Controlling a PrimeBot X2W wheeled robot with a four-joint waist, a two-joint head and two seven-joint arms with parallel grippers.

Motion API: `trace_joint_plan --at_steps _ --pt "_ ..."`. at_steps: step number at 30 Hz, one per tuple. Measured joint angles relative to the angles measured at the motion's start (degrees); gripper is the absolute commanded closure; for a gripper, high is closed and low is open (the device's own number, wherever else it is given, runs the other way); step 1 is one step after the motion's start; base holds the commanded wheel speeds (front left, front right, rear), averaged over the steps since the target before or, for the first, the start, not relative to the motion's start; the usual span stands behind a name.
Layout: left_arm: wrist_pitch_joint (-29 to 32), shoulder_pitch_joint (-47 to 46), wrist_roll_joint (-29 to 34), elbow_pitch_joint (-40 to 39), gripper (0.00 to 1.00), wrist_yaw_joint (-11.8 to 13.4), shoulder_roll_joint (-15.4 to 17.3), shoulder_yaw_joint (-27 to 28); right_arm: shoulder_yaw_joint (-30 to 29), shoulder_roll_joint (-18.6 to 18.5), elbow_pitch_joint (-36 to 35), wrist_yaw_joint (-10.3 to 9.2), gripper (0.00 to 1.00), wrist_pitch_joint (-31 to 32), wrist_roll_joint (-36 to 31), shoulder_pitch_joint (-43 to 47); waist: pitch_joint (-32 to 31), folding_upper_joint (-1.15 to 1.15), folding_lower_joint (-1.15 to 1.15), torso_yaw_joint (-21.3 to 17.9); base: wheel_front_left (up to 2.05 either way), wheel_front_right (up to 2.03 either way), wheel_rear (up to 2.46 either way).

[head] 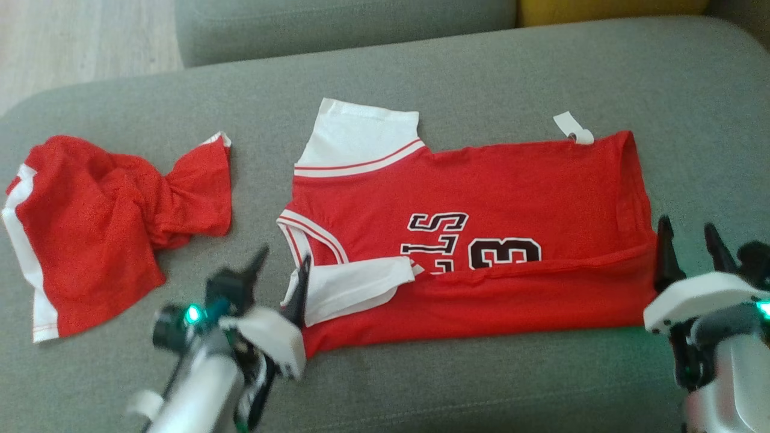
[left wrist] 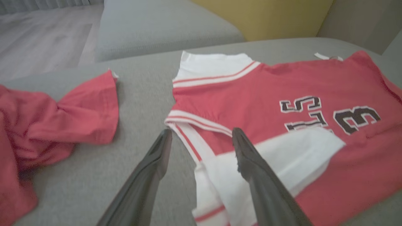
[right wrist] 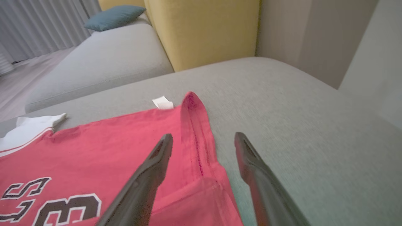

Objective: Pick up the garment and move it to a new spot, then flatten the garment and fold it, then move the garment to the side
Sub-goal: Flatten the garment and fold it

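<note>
now jersey [head: 481,192] between left tool [head: 286,254] and right tool [head: 686,224], each wide open, empty

A wide grey upholstered cushion [head: 481,72] carries two pieces of clothing. A red jersey [head: 493,192] with white sleeves and dark lettering lies flat across the middle, its near long edge folded over the front and a white label [head: 572,128] poking out at the far edge. Well apart to the left lie crumpled red shorts [head: 90,240] with white side stripes
</note>
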Motion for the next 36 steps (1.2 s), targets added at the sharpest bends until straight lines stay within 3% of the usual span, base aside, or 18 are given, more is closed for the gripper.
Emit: trace_joint_plan --at_steps 7,13,17,25,31,36 --pt "2.3 -9.8 0.2 -2.4 0.0 -1.9 2.4 0.8 3.6 0.0 -3.8 0.0 0.0 -1.1 0.0 -4.5 3.0 0.0 0.0 -0.8 0.0 0.0 0.0" --pt "12.6 -24.8 -0.2 1.2 0.0 -9.0 4.6 -0.2 8.1 -0.1 -6.7 0.0 0.0 -1.3 0.0 -11.0 8.0 0.0 0.0 -2.5 0.0 0.0 0.0" --pt "19.7 -34.9 -1.9 7.4 0.0 -11.9 6.4 -1.3 11.9 -0.3 -7.8 0.0 0.0 -1.3 0.1 -16.2 12.0 0.0 0.0 -4.3 0.0 0.0 0.0" --pt "27.9 -47.7 -6.7 15.9 0.0 -12.6 10.0 -12.2 15.6 -0.5 -8.9 0.0 0.0 -1.9 1.7 -22.1 19.1 0.0 0.01 -9.0 0.0 0.0 0.0" --pt "27.9 -52.3 -9.1 21.0 0.0 -12.6 12.7 -18.0 15.6 -0.5 -9.3 0.0 0.0 -2.6 2.8 -22.3 22.3 0.0 0.01 -11.5 0.0 0.0 0.0" --pt "26.4 -56.3 -10.1 25.3 0.0 -12.6 13.0 -20.1 16.6 -0.5 -9.9 0.0 0.0 -2.9 3.2 -23.5 24.2 -0.01 0.01 -12.8 0.0 0.0 0.0"
